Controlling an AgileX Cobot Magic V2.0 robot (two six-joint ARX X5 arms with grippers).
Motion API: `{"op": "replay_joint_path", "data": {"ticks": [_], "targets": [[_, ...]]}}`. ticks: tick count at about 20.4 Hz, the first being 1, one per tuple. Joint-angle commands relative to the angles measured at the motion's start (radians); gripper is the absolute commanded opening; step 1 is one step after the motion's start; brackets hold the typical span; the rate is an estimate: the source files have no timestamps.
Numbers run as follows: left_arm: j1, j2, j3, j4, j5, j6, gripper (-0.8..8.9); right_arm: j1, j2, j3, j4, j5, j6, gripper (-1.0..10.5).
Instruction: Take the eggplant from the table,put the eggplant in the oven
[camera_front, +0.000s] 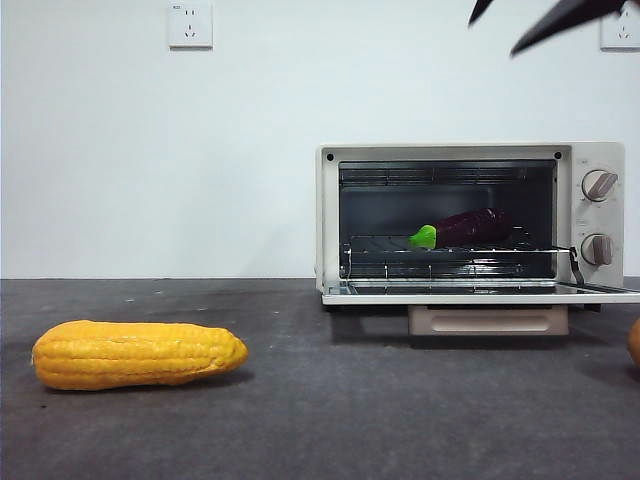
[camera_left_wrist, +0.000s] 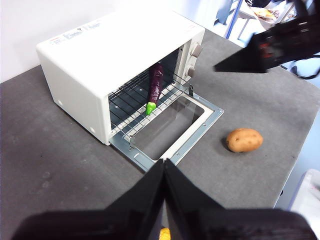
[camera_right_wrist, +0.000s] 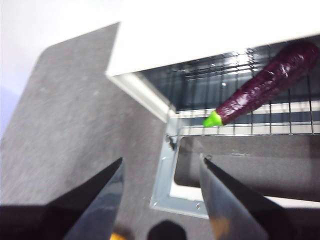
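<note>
Grey table (camera_front: 330, 400), eggplant (camera_front: 465, 229) on oven (camera_front: 470, 222) rack; right hand (camera_right_wrist: 161, 200) spread, empty; left hand (camera_left_wrist: 164, 172) pressed together.

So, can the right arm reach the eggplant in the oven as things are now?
Probably yes. The oven door lies open, and the eggplant rests on the wire rack with its green cap towards the opening. The right tool, jaws open, hangs in front of the opening with nothing between.

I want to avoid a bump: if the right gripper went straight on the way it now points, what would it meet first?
Probably the oven's open door, which lies between the open right gripper jaws, near its hinge. The eggplant on the rack sits off to one side. Depth is unclear.
</note>
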Motion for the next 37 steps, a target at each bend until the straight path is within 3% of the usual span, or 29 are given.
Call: {"op": "replay_joint_path", "data": {"ticks": [1, 16, 28, 37], "targets": [[-0.004, -0.001, -0.009, 0.003, 0.000, 0.014, -0.05, 0.001, -0.065, 0.011, -0.032, -0.018, -0.051, 2.5], [-0.004, -0.001, -0.009, 0.002, 0.001, 0.014, -0.05, 0.001, -0.251, 0.242, -0.419, -0.036, -0.256, 2.5], [-0.004, -0.001, -0.009, -0.005, 0.001, 0.014, -0.05, 0.002, -0.249, 0.330, -0.501, -0.036, -0.277, 2.4], [-0.004, -0.001, -0.009, -0.001, 0.001, 0.014, -0.05, 0.002, -0.249, 0.330, -0.557, -0.036, -0.334, -0.1]]}}
